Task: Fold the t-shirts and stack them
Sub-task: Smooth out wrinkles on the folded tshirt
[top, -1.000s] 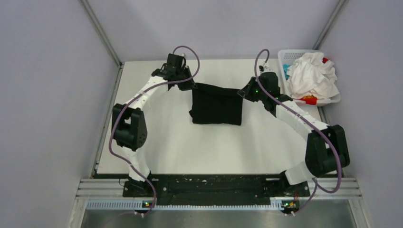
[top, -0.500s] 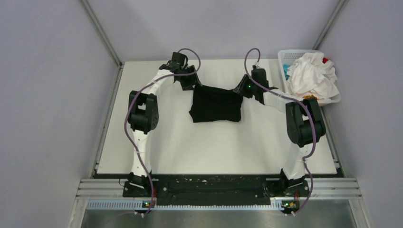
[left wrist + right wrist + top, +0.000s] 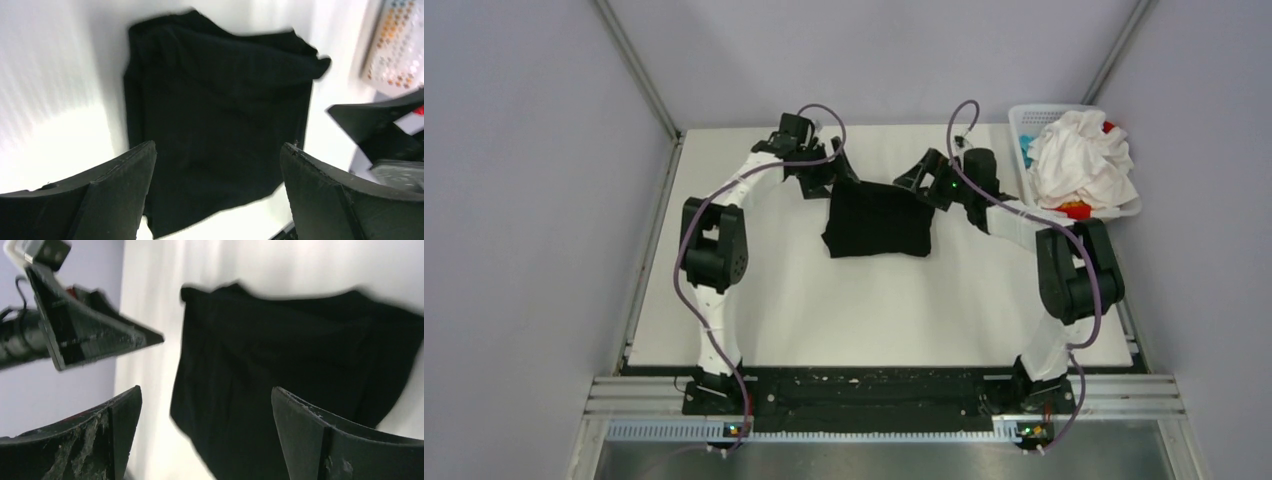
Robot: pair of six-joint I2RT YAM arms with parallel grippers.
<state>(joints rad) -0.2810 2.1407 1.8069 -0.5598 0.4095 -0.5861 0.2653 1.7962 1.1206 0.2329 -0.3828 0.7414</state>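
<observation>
From the near edge of the white surface [image 3: 804, 310] the left arm [image 3: 711, 255] and right arm [image 3: 1076, 268] rise and reach toward the far side. Beyond the bare near half, the black t-shirt [image 3: 879, 220] lies flat as a folded, roughly square bundle, midway between the left and right edges and in the far half of the surface. Its near edge looks slightly uneven and its near left corner is bunched into a small point.

The left claw [image 3: 842, 172] is at the shirt's far left corner and the right claw [image 3: 911, 180] at its far right corner. In the left wrist view the left claw [image 3: 218, 146] has its fingers spread wide with nothing between them, the dark cloth lying below. The right wrist view shows the right claw [image 3: 206, 390] the same way, parted and gripping nothing. Whether either touches the cloth I cannot tell.

In the far right corner stands the white lattice basket [image 3: 1024, 112], heaped with crumpled white t-shirts [image 3: 1079, 160], a bit of red cloth [image 3: 1076, 211] at its near side and blue cloth [image 3: 1025, 146] at its left
</observation>
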